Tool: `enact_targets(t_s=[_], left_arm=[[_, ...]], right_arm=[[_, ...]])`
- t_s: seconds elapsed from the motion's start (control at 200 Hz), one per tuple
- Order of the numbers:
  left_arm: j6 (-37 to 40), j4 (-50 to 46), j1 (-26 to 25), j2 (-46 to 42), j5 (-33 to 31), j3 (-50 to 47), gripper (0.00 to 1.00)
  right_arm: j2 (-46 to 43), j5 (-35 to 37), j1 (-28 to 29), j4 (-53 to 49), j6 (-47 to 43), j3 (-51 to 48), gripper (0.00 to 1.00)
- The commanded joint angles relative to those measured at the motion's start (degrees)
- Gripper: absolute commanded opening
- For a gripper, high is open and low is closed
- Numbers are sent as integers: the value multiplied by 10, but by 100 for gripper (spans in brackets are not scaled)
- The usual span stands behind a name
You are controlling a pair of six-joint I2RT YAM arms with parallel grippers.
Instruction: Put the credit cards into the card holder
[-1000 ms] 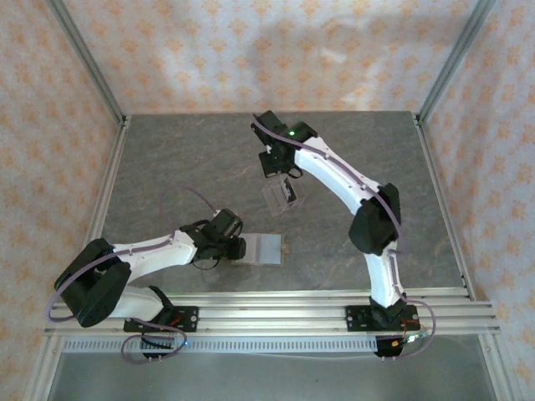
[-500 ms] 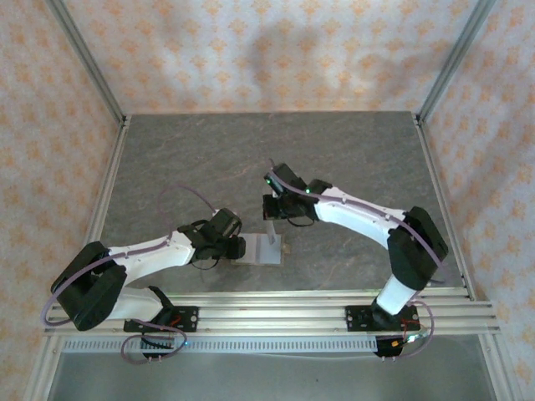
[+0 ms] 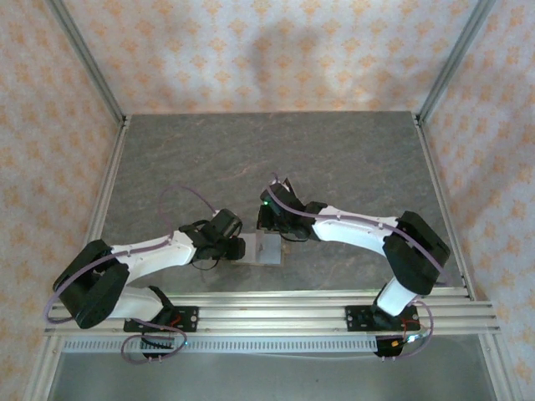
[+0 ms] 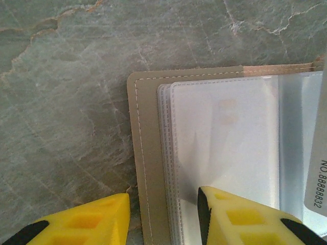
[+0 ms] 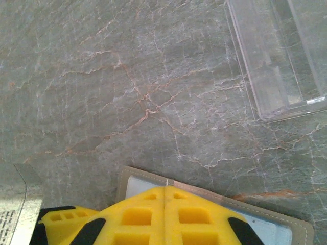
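Note:
The card holder [image 3: 269,250] lies open on the table near the front: a tan cover [image 4: 145,153] with clear plastic sleeves [image 4: 225,132]. My left gripper [image 4: 163,204] stands open astride its left edge, one finger on the table and the other on the sleeves. My right gripper [image 3: 269,229] hangs just over the holder's far edge [image 5: 214,196], shut on a credit card. The thin edge of that credit card [image 5: 167,180] pokes out between the fingertips. The light face of the card [image 4: 318,168], with a printed number, shows over the sleeves in the left wrist view.
A clear slotted plastic stand [image 5: 278,56] sits on the grey stone table [image 3: 209,159] behind the holder. Aluminium rails [image 3: 276,305] run along the front edge, and patterned walls enclose the other sides.
My right arm has swung from the back middle of the table down and forward, bringing its shut gripper over the holder. The left arm and the holder have stayed put.

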Motion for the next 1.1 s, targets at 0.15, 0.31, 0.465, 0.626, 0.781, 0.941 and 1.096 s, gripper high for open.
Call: enact_targets(t_s=[0.15, 0.31, 0.465, 0.626, 0.781, 0.941, 1.096], left_arm=[[-10, 6, 8, 9, 5, 1, 40], [-10, 8, 8, 12, 6, 1, 40], [-9, 8, 8, 12, 4, 0, 40], [-10, 10, 8, 10, 4, -2, 40], [-10, 11, 8, 10, 4, -5, 40], [-12, 13, 8, 6, 4, -9, 40], [-12, 16, 8, 7, 3, -12, 40]], right_arm=[[-4, 49, 2, -8, 30, -11, 0], [12, 51, 4, -6, 37, -12, 0], [22, 53, 5, -5, 43, -11, 0], [33, 56, 8, -5, 51, -11, 0], [40, 53, 13, -1, 58, -10, 0], [40, 45, 16, 6, 67, -15, 0], [38, 33, 16, 13, 75, -19, 11]])
